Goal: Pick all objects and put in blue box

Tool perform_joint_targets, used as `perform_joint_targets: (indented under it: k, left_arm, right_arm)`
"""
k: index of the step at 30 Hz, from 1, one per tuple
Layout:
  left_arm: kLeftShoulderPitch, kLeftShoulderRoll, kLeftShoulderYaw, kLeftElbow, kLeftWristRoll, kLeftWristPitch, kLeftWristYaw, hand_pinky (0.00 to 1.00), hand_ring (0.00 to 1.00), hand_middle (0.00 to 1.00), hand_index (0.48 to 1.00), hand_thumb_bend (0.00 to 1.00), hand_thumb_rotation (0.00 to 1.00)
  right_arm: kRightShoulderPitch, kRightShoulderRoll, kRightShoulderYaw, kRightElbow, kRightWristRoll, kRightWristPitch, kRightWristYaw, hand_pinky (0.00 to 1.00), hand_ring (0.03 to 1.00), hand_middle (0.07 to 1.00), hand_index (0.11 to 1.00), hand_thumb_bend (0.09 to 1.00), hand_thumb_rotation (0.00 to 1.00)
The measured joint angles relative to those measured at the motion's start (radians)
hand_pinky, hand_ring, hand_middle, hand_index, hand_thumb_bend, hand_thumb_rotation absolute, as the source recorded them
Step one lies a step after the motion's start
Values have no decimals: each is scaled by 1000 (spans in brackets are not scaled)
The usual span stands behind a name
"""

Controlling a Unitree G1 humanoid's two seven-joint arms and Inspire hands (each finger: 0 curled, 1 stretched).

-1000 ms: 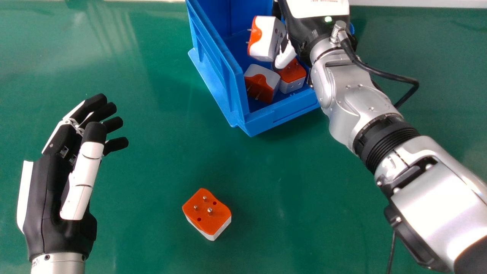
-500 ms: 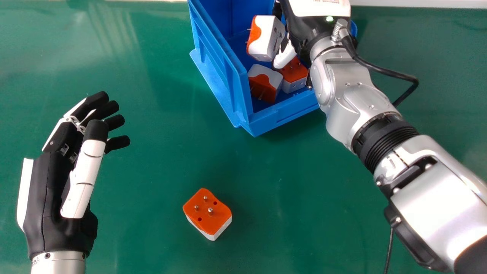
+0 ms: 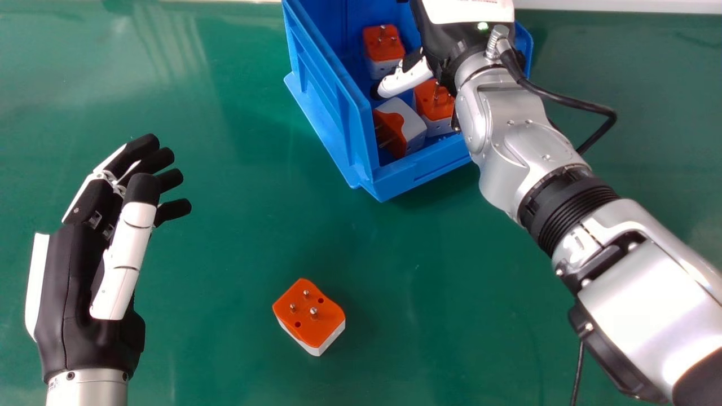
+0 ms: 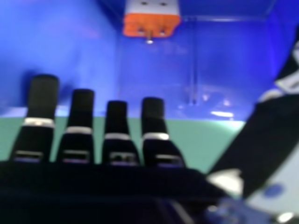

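Freed from the right hand [image 3: 405, 79], one plug [image 3: 383, 45] now sits prongs-up in the blue box [image 3: 331, 101], with an upright plug [image 3: 433, 101] and a tipped plug [image 3: 399, 127]. That hand's fingers [image 4: 83, 112] are straight, apart. On the table [image 3: 225, 237], the loose plug [image 3: 304, 327] points prongs-up, lengthwise far-left to near-right; the left hand [image 3: 67, 282] is relaxed.

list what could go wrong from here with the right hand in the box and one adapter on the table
The right hand is inside the blue box, so pulling out might snag a wall and drag the box.
Its thumb is close to the tilted adapter and could knock it.
The loose adapter lies prongs up, which may spoil a grasp from above.
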Motion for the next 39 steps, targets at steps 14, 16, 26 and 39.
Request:
perform_joint_targets:
  k: [14,16,26,39]
  left_arm:
    - [-1,0,0,-6,-1,14,4,660,759,780,749,742,631]
    - [-1,0,0,-6,0,14,6,661,759,780,749,740,630]
    - [-5,-2,-2,-11,0,18,10,671,766,781,750,727,632]
    - [-32,3,-4,-11,9,21,4,724,799,820,795,678,671]
  right_arm:
    - [-3,0,3,0,4,4,1,659,832,885,801,814,408]
    - [-3,0,3,-1,4,3,1,665,834,885,799,816,400]
    - [1,-35,3,-99,-2,5,-1,682,837,881,813,842,328]
    - [175,-176,37,-525,-115,70,102,674,834,873,839,874,253]
